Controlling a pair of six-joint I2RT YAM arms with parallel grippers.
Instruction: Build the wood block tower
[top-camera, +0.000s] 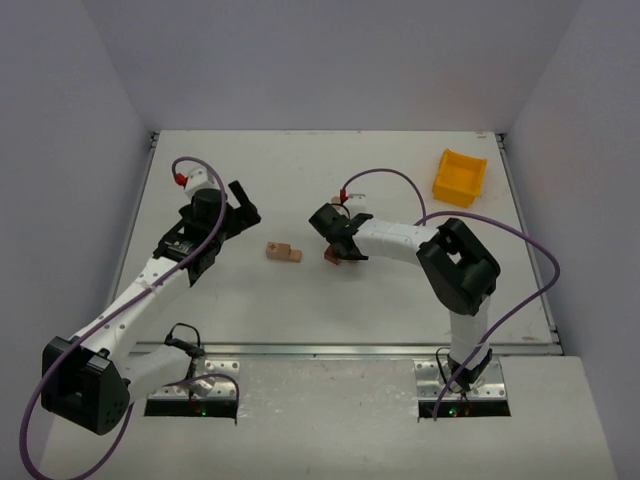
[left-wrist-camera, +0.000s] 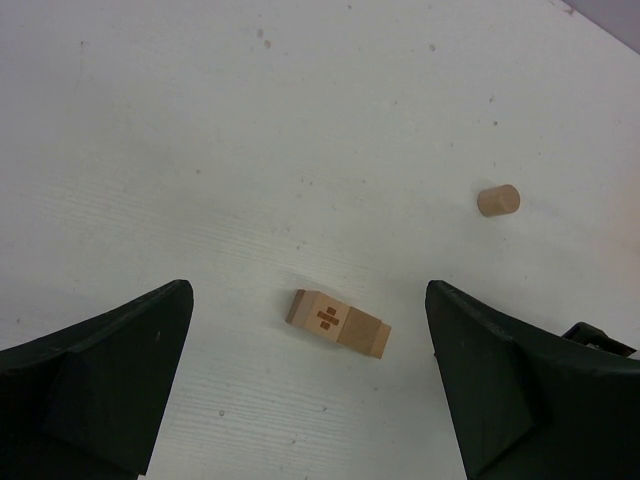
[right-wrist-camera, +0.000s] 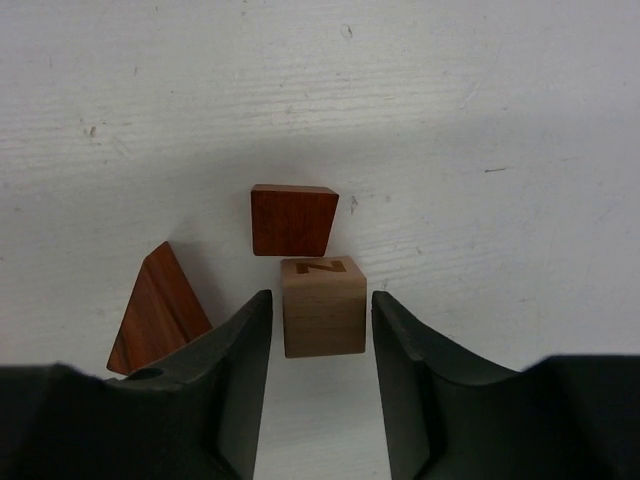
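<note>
Bright, even and diffuse from overhead in all three views, without glare on the white table (top-camera: 400, 300) and with only faint, soft-edged shadows beneath the arms (top-camera: 150, 290). Crisp in the right wrist close-up on the table grain and the pale cube (right-wrist-camera: 322, 305), with a broad grey shadow pooled around the reddish-brown blocks (right-wrist-camera: 292, 218), but dark and nearly featureless on the near black fingers (right-wrist-camera: 230, 380). Coarser and slightly soft from above, with walls (top-camera: 60, 150) tinted lavender-grey.

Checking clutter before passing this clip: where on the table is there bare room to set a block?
Free: the near strip of table between the pale bar and the front edge, and the far strip left of the yellow bin. Crowded: at the right tool, pale cube, reddish wedge and reddish slab bunched.
</note>
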